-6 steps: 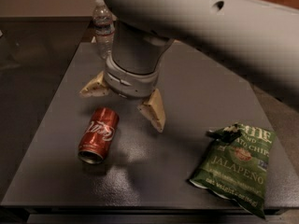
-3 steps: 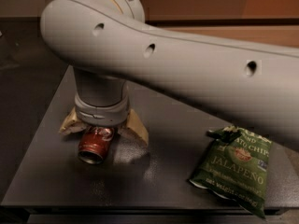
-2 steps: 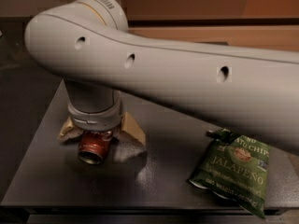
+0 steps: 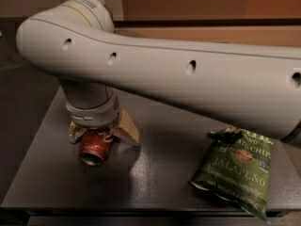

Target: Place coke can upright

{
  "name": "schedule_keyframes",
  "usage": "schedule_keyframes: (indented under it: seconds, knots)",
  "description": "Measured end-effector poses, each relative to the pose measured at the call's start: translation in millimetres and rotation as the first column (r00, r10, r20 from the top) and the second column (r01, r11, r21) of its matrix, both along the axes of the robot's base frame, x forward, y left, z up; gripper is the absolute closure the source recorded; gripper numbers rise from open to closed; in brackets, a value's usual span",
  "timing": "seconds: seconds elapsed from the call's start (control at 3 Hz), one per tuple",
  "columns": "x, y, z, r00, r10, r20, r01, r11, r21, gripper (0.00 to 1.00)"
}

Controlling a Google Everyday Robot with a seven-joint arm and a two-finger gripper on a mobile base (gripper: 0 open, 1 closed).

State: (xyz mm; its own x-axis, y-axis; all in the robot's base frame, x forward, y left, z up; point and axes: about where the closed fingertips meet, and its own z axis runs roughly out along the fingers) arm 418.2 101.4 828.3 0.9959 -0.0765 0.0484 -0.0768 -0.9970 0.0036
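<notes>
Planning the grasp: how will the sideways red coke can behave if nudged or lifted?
Lying sideways on the smooth dark table, the red aluminium coke can probably rolls if nudged. Its thin walls may dent under the end effector straddling it.

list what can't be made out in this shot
Camera view:
- can: far end hidden under the tool, which straddles it, open, at the left of the table.
- bag: top edge partly hidden by the arm.
- table's back: hidden by the arm.
- arm: cut off at the right edge.
</notes>
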Motion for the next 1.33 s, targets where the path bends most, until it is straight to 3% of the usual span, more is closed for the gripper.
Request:
schedule_keyframes:
  seconds: [0.67,1.0,1.33]
  knots:
    - [4.6,-7.3,19.0,0.996,-0.068,-0.058,0.069,0.998,0.014,0.65]
    - [12.4,-9.5,38.5,0.9761,-0.172,-0.134,0.18,0.982,0.052,0.87]
    - [38.9,-7.2,61.2,0.8988,-0.359,-0.252,0.394,0.913,0.106,1.0]
